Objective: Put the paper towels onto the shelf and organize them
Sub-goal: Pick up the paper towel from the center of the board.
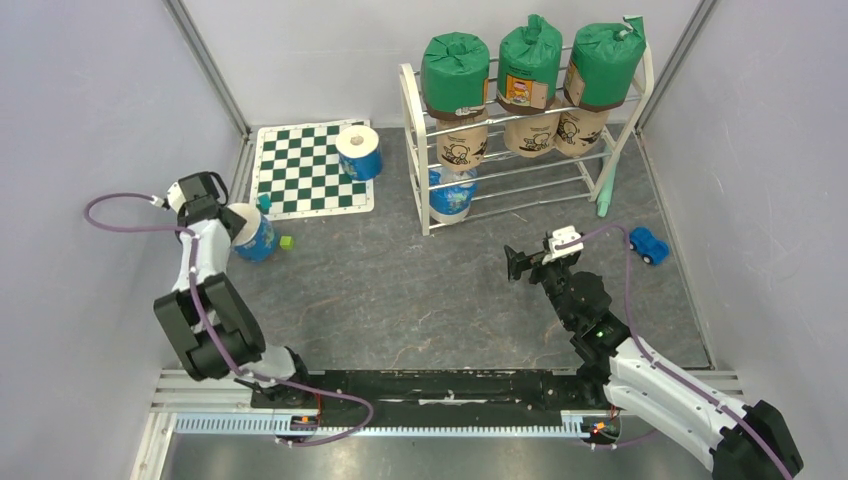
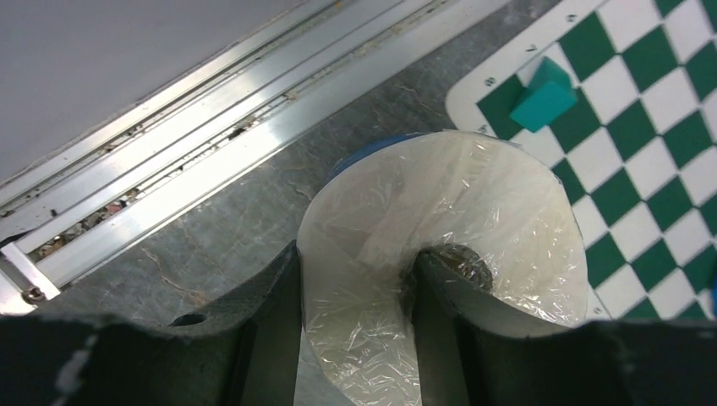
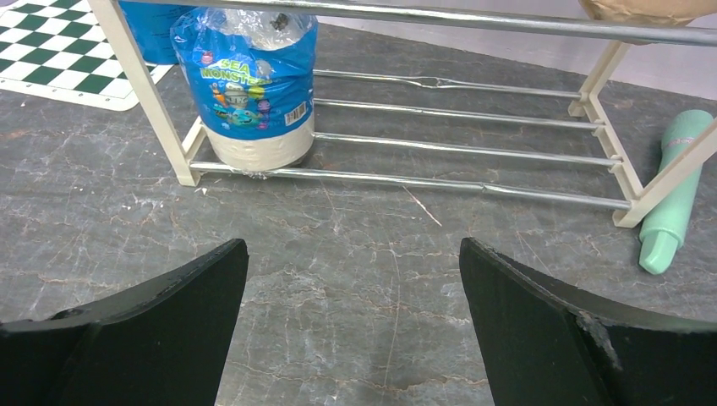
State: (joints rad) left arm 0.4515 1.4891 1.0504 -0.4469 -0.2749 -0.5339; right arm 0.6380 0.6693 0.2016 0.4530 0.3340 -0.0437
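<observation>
Left gripper (image 2: 357,271) is clamped on a white paper towel roll with blue wrap (image 2: 473,203). One finger (image 2: 270,338) is outside the wall, the other is down the core hole. In the top view the held roll is at left centre of frame, just off the lower-left corner of the green-and-white checkered chessboard mat (image 1: 300,175). Can't tell if it's lifted off the grey stone-pattern table (image 1: 400,290) or resting on it.

Right gripper (image 3: 351,254) is wide open with nothing between the fingers. It hovers over the table in front of the white-framed shelf with chrome rods (image 1: 412,130), right of centre in the top view.

Shelf is upper right in the top view.
- Top tier: three green-wrapped rolls (image 1: 455,70) in a row.
- Next tier down: three tan paper-wrapped rolls with black drawings (image 1: 530,132), directly under the green ones.
- Low tier, left end: one upright blue-printed white roll (image 3: 254,85), just beside the left end frame.

Another blue-and-white roll (image 1: 358,150) stands core-up on the mat's upper-right corner, near the shelf's left end.

Other items:
- small teal block (image 2: 545,97) at the mat's lower-left edge
- small green cube (image 1: 287,242) on the table, just right of the held roll
- small blue toy car (image 1: 648,244) to the right of the right gripper
- mint-green cylinder (image 3: 676,194) beside the shelf's right foot
</observation>
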